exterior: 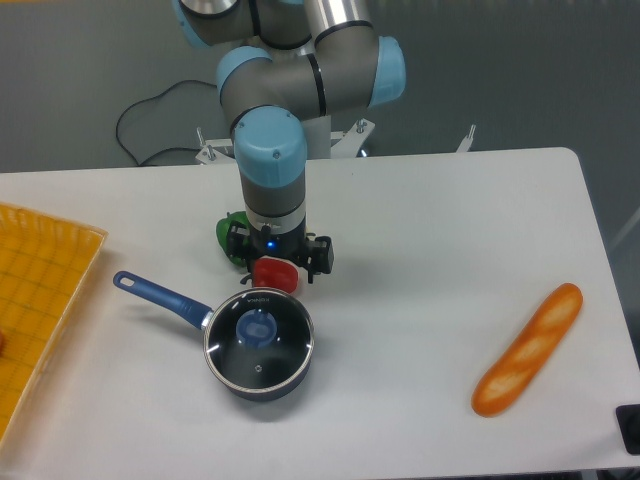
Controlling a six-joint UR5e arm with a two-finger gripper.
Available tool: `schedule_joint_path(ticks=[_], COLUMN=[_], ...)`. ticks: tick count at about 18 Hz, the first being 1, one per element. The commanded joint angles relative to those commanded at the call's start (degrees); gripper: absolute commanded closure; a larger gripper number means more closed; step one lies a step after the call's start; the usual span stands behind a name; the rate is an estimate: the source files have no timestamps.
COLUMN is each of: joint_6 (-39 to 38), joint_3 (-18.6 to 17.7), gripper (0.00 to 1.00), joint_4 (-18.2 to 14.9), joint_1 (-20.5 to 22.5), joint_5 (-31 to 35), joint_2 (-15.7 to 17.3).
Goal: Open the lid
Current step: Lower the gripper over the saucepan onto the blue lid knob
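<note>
Lid: we see the lid (259,338) seated flat on the dark saucepan (240,383) at the front left of the white table (420,240); its blue knob sits at the centre of the glass.
Saucepan handle: we note the blue handle (160,295) running up and to the left from the pan, lying over the table.
Gripper: we find the gripper (279,262) pointing down, behind the saucepan and above the peppers, apart from the lid.
Fingers: we see them spread wide, one dark finger (321,257) on each side, with nothing held between them.
Peppers: we see the red pepper (274,273) just behind the saucepan rim, between the spread fingers in this view; the green pepper (227,232) peeks out to the left, mostly hidden by the wrist. Whether the fingers touch either one, we cannot tell.
Bread: we see an orange baguette (528,348) lying at a slant at the right, well apart from the pan.
Tray: we see a yellow tray (40,290) at the left edge.
Cable: we see a black cable (150,120) looping behind the table.
</note>
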Motion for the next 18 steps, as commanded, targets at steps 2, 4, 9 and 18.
schedule_joint_path(ticks=[2,4,9,18], joint_6=[-0.44,-1.23,-4.04,-5.89], joint_3=[0.44,0.70,4.12,8.70], gripper=[0.00,0.00,0.00,0.00], joint_4=[-0.09,0.00,-0.09,-0.09], joint_1=[-0.35,-1.32,-3.51,-4.57], joint_5=[0.35,0.44,2.19,2.81], joint_2=[-0.70,-1.49,-4.39,-8.53])
